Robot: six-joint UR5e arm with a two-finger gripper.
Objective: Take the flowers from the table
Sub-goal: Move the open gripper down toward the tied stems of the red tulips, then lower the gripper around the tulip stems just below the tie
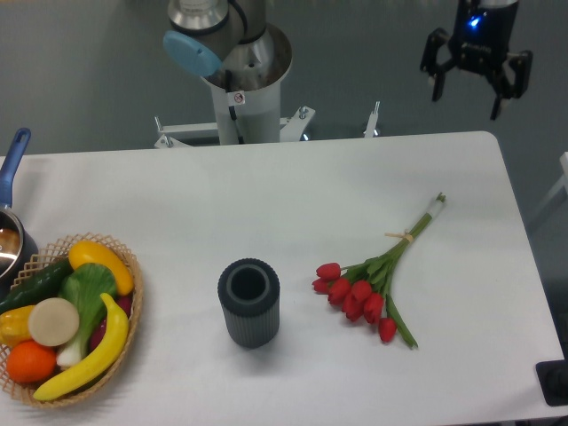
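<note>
The flowers, a bunch of red tulips with green stems tied by a thin tan band, lie flat on the white table at the right of centre, heads toward the front and stem ends toward the back right. My gripper hangs high at the top right, beyond the table's back edge, well above and behind the flowers. Its black fingers are spread apart and hold nothing.
A dark ribbed vase stands upright just left of the tulip heads. A wicker basket of fruit and vegetables sits at the front left. A pot with a blue handle is at the left edge. The arm's base stands behind the table.
</note>
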